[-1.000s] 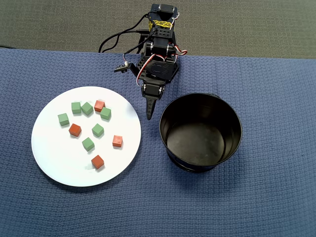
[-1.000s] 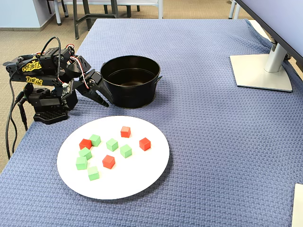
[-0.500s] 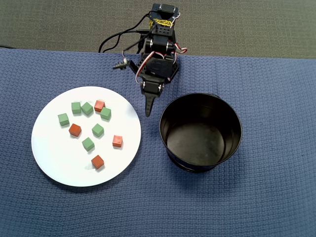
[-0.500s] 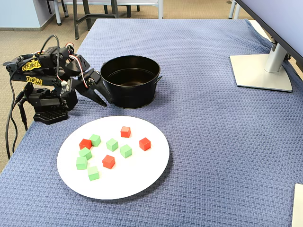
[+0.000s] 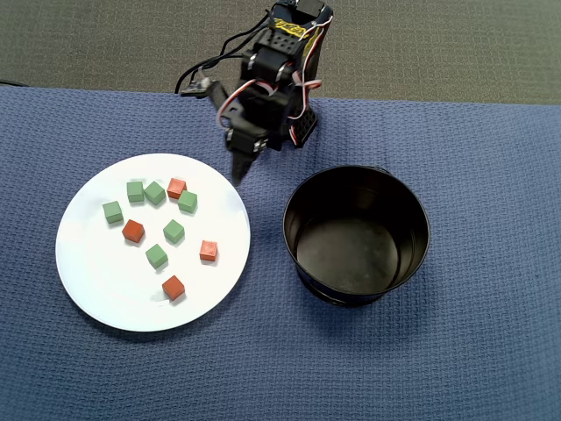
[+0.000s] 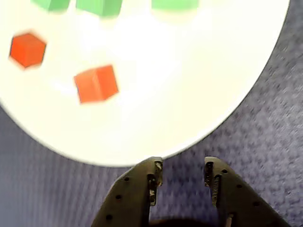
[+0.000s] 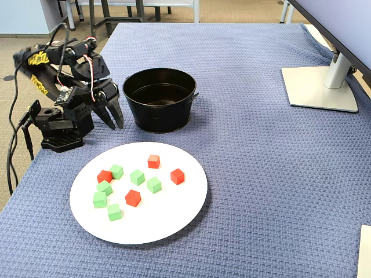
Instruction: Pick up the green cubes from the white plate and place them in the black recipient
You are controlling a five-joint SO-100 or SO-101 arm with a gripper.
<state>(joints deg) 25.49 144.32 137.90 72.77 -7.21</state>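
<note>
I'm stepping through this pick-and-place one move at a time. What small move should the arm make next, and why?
Probably carry the gripper forward over the white plate toward the nearest green cube and lower it. The gripper hangs near the plate's rim, slightly open and holding nothing, all six green cubes lie on the plate, and the black pot looks empty.

Claw point(image 5: 237, 180) lifted, swung from beside black recipient point(image 5: 357, 233) toward white plate point(image 5: 96, 281) edge.
</note>
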